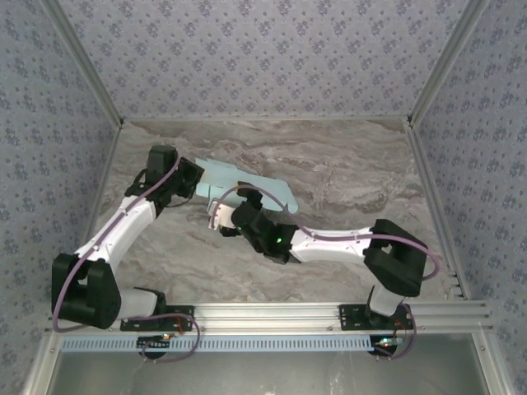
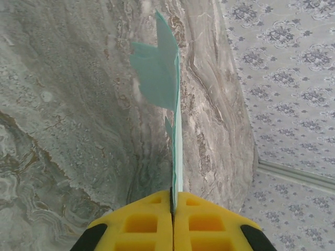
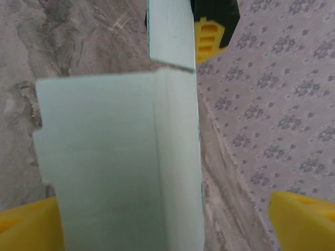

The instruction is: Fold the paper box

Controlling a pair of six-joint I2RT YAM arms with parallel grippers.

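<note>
At upper centre of the top view, the pale blue thin-card paper box blank (image 1: 251,185) is held over the grey marbled tabletop (image 1: 354,181), one edge pinched flat in the closed left gripper (image 1: 196,177). The right gripper (image 1: 221,216) stands wide apart, straddling the card and gripping nothing. Held by a single pinch, the floppy sheet could sag or twist.

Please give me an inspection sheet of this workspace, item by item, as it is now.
Surface: marbled grey-brown table top, no damage seen.
Job's things: pale blue paper box, a flat blank not yet formed, with one crease line visible.
Clutter: nothing seen.
Grippers: left tool shut on the blank's edge; right tool open, one finger on each side of the card.
Cables: lilac cables run along both arms.
Surroundings: patterned walls on three sides; aluminium rail at the near edge.
</note>
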